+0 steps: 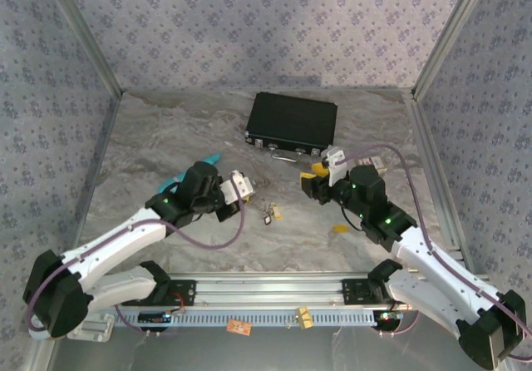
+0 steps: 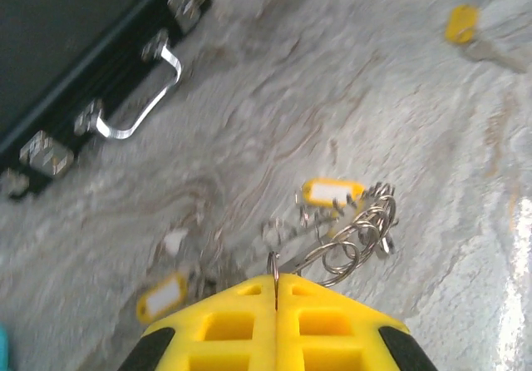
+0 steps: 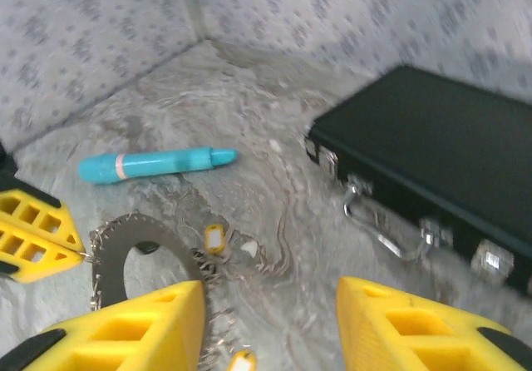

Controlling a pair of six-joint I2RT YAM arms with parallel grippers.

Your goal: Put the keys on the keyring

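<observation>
My left gripper (image 2: 276, 281) is shut on the thin metal edge of the keyring (image 3: 125, 250). In the right wrist view this is a flat grey ring with a notched rim, held at its left rim by the left yellow fingers (image 3: 33, 231). A cluster of small split rings is strung on it, and several small keys with yellow tags (image 2: 331, 191) lie on the table just ahead of it. They also appear as the keys (image 1: 270, 213) between the arms. My right gripper (image 3: 268, 304) is open above the table, right of the ring, with nothing between its fingers.
A black case (image 1: 291, 121) with a metal handle (image 2: 137, 109) lies at the back. A teal pen-like stick (image 3: 158, 163) lies left of it. One yellow tag (image 1: 339, 228) sits alone by the right arm. Patterned walls enclose the marble table (image 1: 166, 138).
</observation>
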